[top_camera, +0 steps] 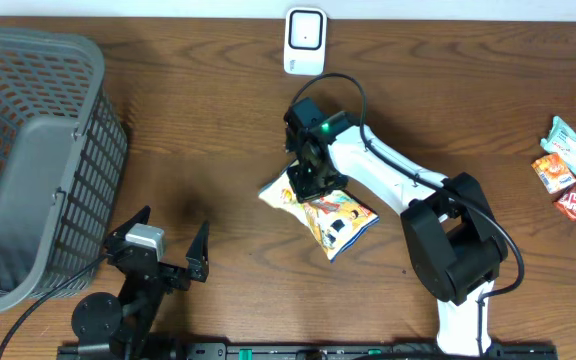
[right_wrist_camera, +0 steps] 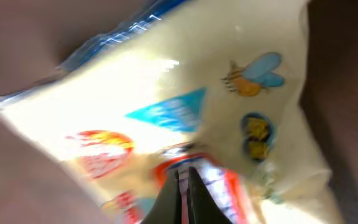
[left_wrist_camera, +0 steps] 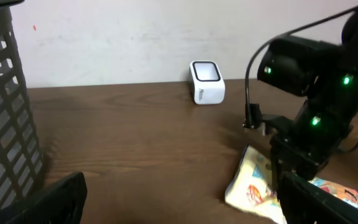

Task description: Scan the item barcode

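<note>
The scan looks barely begun to me. The right gripper [top_camera: 313, 178] is down on the snack packet [top_camera: 340, 218] in the middle of the worktop [top_camera: 198, 120], its fingers drawn right together and, as far as I can judge from the wrist camera, pinching a fold of the yellow film. The packet sits well short of the white scanner [top_camera: 305, 42] standing at the far edge, so the carry over there and the turning of the barcode toward its window are both left to do. The left gripper [top_camera: 165, 242] hangs at the near side with its fingers spread wide, holding nothing, close beside the grey basket [top_camera: 38, 140]. What I can't make out is the barcode itself; the printed face shows a bee and some red and blue lettering, blurred, but no bars. Nor can I tell for certain whether the packet is lifted or only tipped up at one edge, since the arm covers the spot where it is gripped. A few other snacks [top_camera: 573, 170] lie at the far right — partly cut off.
</note>
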`<state>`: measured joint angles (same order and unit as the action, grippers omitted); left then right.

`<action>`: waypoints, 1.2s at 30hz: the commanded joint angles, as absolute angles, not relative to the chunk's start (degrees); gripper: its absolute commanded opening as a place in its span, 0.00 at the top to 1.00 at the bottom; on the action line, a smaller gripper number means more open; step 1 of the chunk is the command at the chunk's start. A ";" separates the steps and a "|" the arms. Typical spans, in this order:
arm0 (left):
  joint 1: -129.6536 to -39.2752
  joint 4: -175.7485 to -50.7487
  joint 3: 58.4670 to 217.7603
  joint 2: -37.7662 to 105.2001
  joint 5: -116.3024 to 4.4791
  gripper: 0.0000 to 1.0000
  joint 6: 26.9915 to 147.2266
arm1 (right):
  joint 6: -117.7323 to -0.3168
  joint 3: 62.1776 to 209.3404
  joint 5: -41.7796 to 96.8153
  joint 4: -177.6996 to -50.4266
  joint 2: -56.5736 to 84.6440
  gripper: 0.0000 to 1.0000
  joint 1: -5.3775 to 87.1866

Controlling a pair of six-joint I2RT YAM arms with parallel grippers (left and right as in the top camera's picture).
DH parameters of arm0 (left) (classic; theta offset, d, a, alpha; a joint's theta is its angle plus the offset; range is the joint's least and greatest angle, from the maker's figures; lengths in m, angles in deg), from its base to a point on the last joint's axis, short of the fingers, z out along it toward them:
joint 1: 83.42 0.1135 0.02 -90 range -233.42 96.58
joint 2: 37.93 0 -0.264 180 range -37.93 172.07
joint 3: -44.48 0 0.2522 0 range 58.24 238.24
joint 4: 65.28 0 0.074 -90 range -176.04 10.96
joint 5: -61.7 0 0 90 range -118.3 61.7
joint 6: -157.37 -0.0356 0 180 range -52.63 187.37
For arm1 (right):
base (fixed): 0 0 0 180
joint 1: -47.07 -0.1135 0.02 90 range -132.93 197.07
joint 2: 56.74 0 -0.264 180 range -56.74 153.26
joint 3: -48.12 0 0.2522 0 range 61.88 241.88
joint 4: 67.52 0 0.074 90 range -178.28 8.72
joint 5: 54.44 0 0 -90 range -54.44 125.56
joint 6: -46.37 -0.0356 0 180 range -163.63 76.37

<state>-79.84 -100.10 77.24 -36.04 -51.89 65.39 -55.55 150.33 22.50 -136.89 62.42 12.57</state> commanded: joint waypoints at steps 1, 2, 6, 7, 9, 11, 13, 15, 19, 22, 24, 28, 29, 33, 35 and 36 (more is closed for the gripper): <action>-80.06 -100.01 77.57 -36.15 -51.58 0.02 64.61 | -50.19 155.51 14.15 -139.67 62.33 0.99 13.07; -80.06 -100.01 77.57 -36.15 -51.56 0.02 64.61 | -50.17 156.53 14.22 -140.94 62.02 0.99 13.22; -80.06 -100.01 77.57 -36.15 -51.58 0.02 64.61 | -50.17 158.46 14.26 -142.73 60.86 0.99 13.20; -80.06 -100.01 77.57 -36.15 -51.56 0.02 64.61 | -50.17 158.46 14.28 -142.47 60.62 0.99 13.07; -80.06 -100.01 77.57 -36.15 -51.58 0.02 64.61 | -50.22 158.37 15.51 -141.77 60.60 0.99 12.55; -80.06 -100.01 77.57 -36.15 -51.58 0.02 64.61 | -50.81 156.75 19.42 -139.89 60.65 0.99 11.71; -80.06 -100.01 77.57 -36.15 -51.58 0.02 64.61 | -54.02 153.41 23.83 -136.72 60.71 0.99 10.40; -80.06 -100.01 77.57 -36.15 -51.56 0.02 64.61 | -56.16 149.87 25.50 -133.26 60.75 0.99 9.38; -80.06 -100.01 77.57 -36.15 -51.58 0.02 64.61 | -59.79 141.28 25.82 -125.18 60.75 0.99 7.15; -80.06 -100.01 77.57 -36.15 -51.58 0.02 64.61 | -59.96 137.96 25.76 -122.49 60.75 0.99 6.45; -80.06 -100.01 77.57 -36.15 -51.58 0.02 64.61 | -60.99 137.06 25.69 -122.25 60.75 0.99 6.08; -80.06 -100.01 77.57 -36.15 -51.58 0.02 64.61 | -59.59 137.17 22.48 -121.53 60.62 0.99 5.66; -80.06 -100.01 77.57 -36.15 -51.58 0.02 64.61 | -58.52 137.63 21.56 -121.57 60.56 0.99 5.66; -80.06 -100.01 77.57 -36.15 -51.58 0.02 64.61 | -58.06 140.95 21.58 -124.39 59.73 0.99 6.71; -80.06 -100.01 77.57 -36.15 -51.58 0.02 64.61 | -57.74 143.03 23.57 -126.31 59.03 0.99 7.47; -80.06 -100.01 77.57 -36.15 -51.58 0.02 64.61 | -57.80 144.18 25.54 -127.58 58.63 0.99 7.89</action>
